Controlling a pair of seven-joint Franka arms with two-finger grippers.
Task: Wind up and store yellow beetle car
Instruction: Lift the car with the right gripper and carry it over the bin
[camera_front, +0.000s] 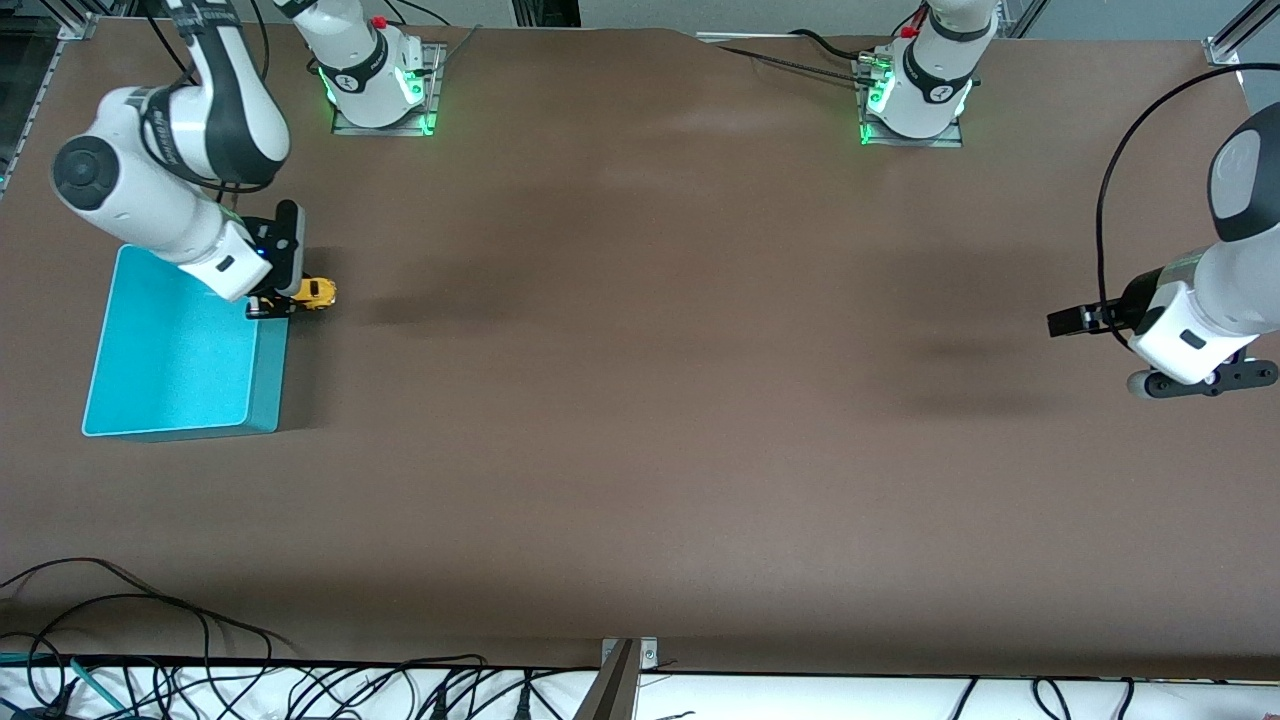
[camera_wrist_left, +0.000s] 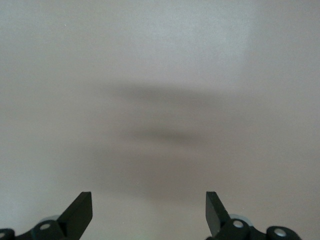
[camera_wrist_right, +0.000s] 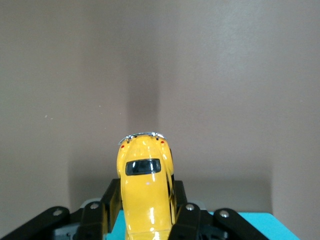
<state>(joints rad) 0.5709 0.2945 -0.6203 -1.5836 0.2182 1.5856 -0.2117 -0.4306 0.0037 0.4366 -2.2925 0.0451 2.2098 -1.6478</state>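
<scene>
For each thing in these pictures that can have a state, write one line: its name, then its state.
yellow beetle car: clamped in the right gripper, beside the bin, not in it.
right gripper: shut on the car.
left gripper: open, holding nothing, waiting over bare table.
turquoise bin: upright, nothing inside.

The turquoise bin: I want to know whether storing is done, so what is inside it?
The turquoise bin shows only bare floor; the right arm covers one corner. The yellow beetle car sits clamped in the right gripper, beside the rim.
</scene>
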